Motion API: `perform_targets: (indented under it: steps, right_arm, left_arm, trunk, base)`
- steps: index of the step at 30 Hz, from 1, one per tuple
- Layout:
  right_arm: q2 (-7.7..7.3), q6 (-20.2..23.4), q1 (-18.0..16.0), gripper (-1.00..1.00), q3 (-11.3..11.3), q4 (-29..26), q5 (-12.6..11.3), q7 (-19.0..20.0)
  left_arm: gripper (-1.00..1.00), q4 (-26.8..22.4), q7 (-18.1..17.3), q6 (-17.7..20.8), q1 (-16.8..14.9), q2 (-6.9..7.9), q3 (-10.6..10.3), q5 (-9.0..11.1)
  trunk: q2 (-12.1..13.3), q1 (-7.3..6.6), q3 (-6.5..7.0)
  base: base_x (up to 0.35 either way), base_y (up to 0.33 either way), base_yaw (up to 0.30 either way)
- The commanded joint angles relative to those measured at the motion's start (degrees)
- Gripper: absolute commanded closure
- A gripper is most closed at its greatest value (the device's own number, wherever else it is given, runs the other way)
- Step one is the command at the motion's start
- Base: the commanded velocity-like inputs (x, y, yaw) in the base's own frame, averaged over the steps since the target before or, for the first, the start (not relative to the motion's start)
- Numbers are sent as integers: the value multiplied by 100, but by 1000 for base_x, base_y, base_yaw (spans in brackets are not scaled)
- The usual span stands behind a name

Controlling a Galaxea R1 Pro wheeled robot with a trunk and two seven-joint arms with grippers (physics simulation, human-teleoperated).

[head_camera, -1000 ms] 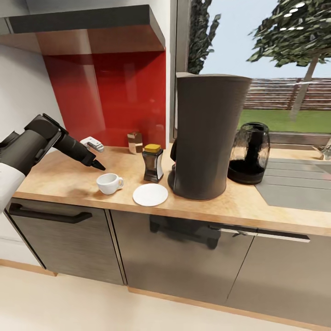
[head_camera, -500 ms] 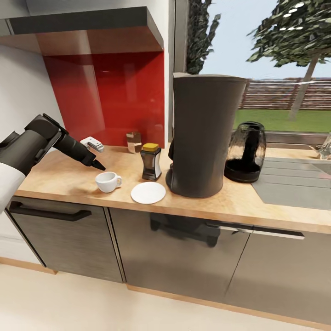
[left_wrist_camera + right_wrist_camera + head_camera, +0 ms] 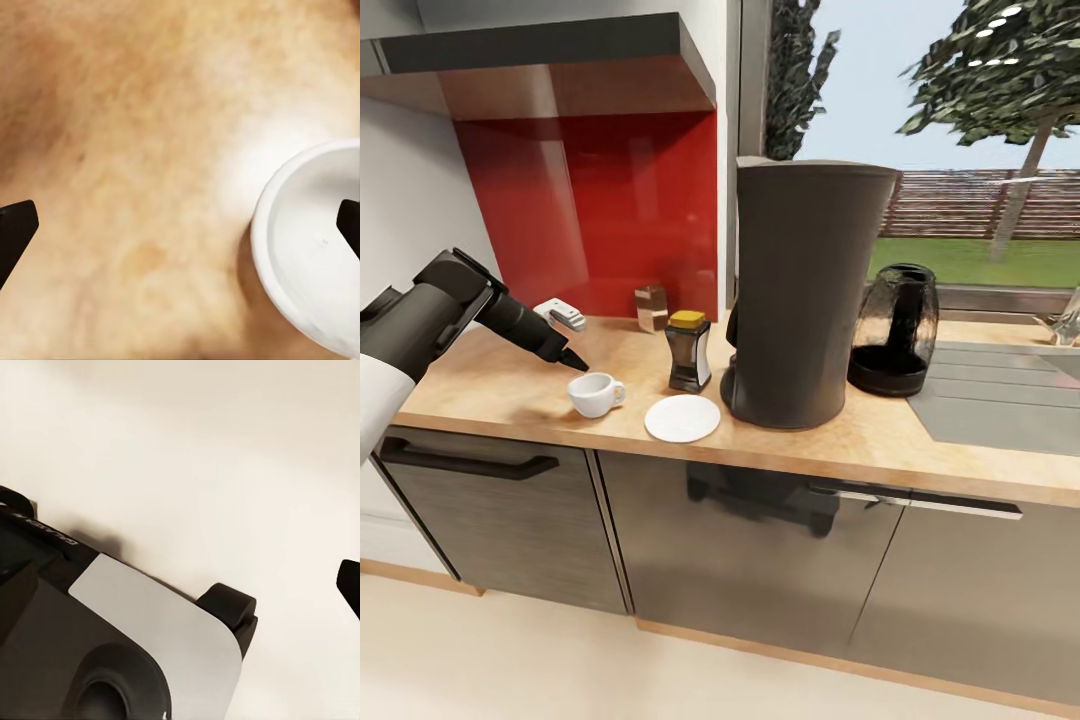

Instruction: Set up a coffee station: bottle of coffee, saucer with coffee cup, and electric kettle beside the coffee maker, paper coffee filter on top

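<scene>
Bright daylight from window (image 3: 960, 150); soft shadows, wrist views blurry

On the kitchen countertop (image 3: 500, 385), the coffee maker (image 3: 807, 290) stands centre, with the electric kettle (image 3: 896, 330) just to its right, ahead of the sink (image 3: 1000, 400). To its left sits the bottle of coffee (image 3: 688, 351); the saucer (image 3: 682, 419) lies in front of the bottle, and the coffee cup (image 3: 594, 395) rests on the worktop left of the saucer, apart from it. The left gripper (image 3: 574, 361) hangs just above and behind the cup. The kitchen shelf (image 3: 550, 45) runs overhead at left.
</scene>
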Motion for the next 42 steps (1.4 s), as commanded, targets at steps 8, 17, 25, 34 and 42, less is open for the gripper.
perform_targets:
  steps: [8,17,25,34,42]
  right_arm:
    - [1,-27,-12,-100,50,22,-54,22]
    - [2,-28,-12,-100,50,22,-54,20]
    - [2,-29,-12,-100,50,22,-54,19]
    - [2,-29,-12,-100,49,22,-54,19]
    - [2,-28,-12,-100,50,22,-54,18]
  left_arm:
    - [-100,3,-58,40,-5,5,-6,-57]
    - [-100,4,-58,40,-6,5,-9,-57]
    - [-100,3,-58,40,-6,5,-11,-58]
    - [-100,4,-58,40,-7,5,1,-57]
    - [-100,4,-58,35,-3,5,27,-58]
  trunk:
    - [-205,110,-96]
    - [-445,242,-204]
    - [-726,395,-329]
    - [-726,395,-329]
    - [-847,461,-383]
  base:
    - [0,0,0]
    - [0,0,0]
    - [0,0,0]
    - [0,0,0]
    - [0,0,0]
